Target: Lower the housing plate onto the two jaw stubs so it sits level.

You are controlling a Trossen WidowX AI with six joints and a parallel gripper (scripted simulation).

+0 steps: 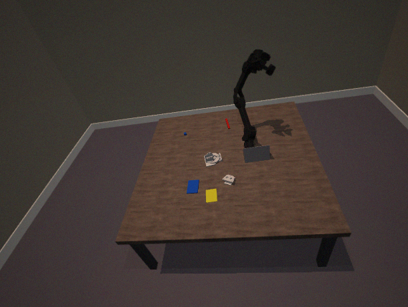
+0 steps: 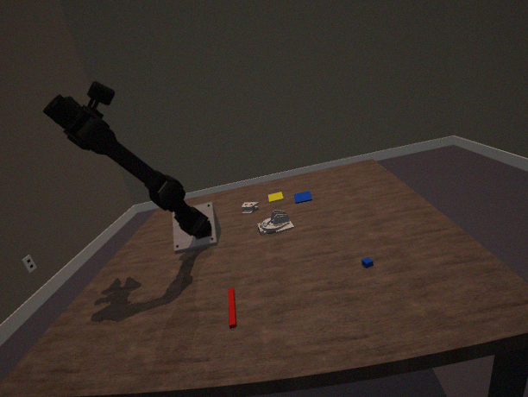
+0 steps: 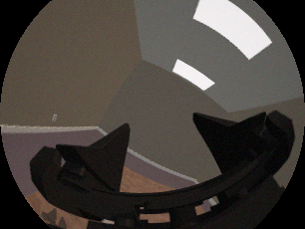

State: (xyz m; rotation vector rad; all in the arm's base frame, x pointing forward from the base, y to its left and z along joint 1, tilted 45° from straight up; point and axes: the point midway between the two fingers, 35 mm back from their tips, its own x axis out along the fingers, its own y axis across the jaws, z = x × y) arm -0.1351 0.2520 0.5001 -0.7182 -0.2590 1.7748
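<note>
A pale assembly (image 1: 216, 161) (image 2: 269, 225) sits on the table, with a white base and a darker grey part standing up on it. Its jaws, pins and stubs are too small to tell apart. A separate small white piece (image 1: 229, 179) (image 2: 249, 207) with holes in its top, which looks like the housing plate, rests on the table apart from the assembly. My gripper (image 3: 160, 121) is open, with nothing between its fingers. It is raised high above the table, far from both white parts, and points towards the walls.
The arm's mounting plate (image 1: 257, 154) (image 2: 183, 245) is beside the assembly. A blue tile (image 1: 193, 187) (image 2: 303, 197) and a yellow tile (image 1: 211, 195) (image 2: 275, 197) lie near the white piece. A red bar (image 1: 227, 123) (image 2: 232, 307) and a small blue block (image 1: 185, 133) (image 2: 367, 262) lie farther off.
</note>
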